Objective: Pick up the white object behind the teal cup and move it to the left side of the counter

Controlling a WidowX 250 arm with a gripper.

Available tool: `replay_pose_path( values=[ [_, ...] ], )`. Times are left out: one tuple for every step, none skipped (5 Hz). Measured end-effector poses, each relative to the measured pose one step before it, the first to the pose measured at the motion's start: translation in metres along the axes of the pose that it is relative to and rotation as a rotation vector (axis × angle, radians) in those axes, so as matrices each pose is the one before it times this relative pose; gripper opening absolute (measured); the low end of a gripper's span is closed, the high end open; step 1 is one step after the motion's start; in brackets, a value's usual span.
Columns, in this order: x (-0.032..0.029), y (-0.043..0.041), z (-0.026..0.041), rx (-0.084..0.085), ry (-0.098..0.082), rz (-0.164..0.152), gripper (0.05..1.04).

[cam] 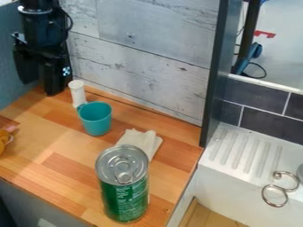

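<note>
One orange, soft-looking piece (5, 141) sits at the far left edge of the pale brown wooden surface (47, 144), and from there we read across to the black pincer (47, 85), which hangs down at the upper left, low by the back edge and close to the grey plank wall (142, 57). We cannot tell whether it is released or clenched, and we see nothing that it clearly carries. Just to its right, nearest of all, stands the slim white cylinder (77, 93), its long axis roughly upright, so that it runs much the same way as the hanging pincer and lies beside it rather than beneath it. Next along, a little farther right and nearer the camera, we have the teal cup (97, 119), upright with its mouth up and its small looped handle turned left, towards the cylinder and the pincer; whether cup and cylinder touch, we cannot say. Right of the cup lies the rumpled cream cloth (142, 142), flat on the wood, and in front of that rises the tall green can with a silver pull-tab lid (123, 186), also upright and well apart from the pincer. Beyond the wood, at the far right, we find the white ridged sink ledge (246, 155) with curled metal rings (275, 195) on it.
</note>
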State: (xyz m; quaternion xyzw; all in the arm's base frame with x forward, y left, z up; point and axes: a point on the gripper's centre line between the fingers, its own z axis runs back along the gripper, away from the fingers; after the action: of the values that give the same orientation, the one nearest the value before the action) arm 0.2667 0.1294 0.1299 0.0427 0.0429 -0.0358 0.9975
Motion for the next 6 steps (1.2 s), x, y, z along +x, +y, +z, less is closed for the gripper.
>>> replay_pose_path(
  values=[
    [0.00046, -0.00231, -0.00777, -0.0181, 0.0234, -0.0016, 1.001],
    [0.02072, 0.00835, 0.00167, -0.0549, -0.0233, -0.0151, 1.001],
    [0.01868, 0.01756, 0.00299, -0.0066, -0.0387, 0.0321, 1.001],
    [0.02209, 0.01574, -0.00641, 0.0279, -0.0046, 0.0237, 1.001],
    [0.0169, 0.00812, -0.01186, 0.0121, -0.0214, 0.0068, 1.001],
    [0.01162, 0.00955, -0.01396, 0.0188, 0.0375, 0.0125, 1.001]
  ],
)
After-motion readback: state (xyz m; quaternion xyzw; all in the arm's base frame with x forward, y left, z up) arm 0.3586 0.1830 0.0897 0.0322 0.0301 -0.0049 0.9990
